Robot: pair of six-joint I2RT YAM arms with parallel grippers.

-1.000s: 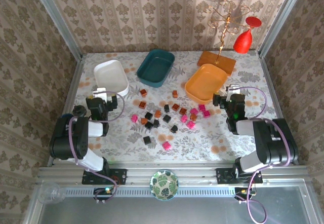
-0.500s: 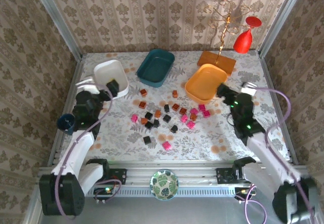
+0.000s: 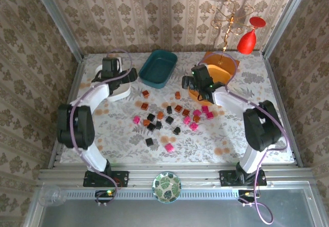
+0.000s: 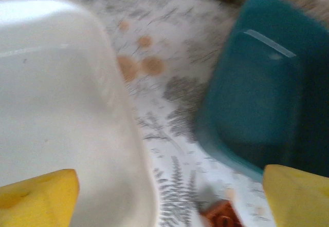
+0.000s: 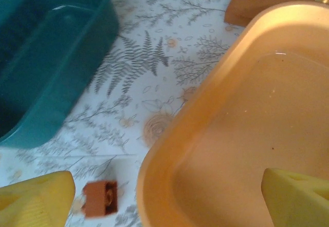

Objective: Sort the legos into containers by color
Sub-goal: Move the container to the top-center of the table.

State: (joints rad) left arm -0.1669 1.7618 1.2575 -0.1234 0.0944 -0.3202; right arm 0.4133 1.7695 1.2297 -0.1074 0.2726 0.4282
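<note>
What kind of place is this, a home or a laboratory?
Likely a staged robot test cell, not a home: wallpaper panels in a metal frame box in a small table, and two arms are bolted to its near rail.

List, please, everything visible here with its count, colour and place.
white tub: one, white, rear left
teal tub: one, dark teal, rear centre
orange tub: one, orange, rear right
legos: about twenty, pink, black, brown-orange, loose on table centre
board with wire stand: one, orange and gold, far right corner
goblet: one, red, beside the stand
patterned dish: one, green-white, front rail
left gripper: one, yellow fingers, open, over white-teal gap
right gripper: one, yellow fingers, open, over orange tub's rim
</note>
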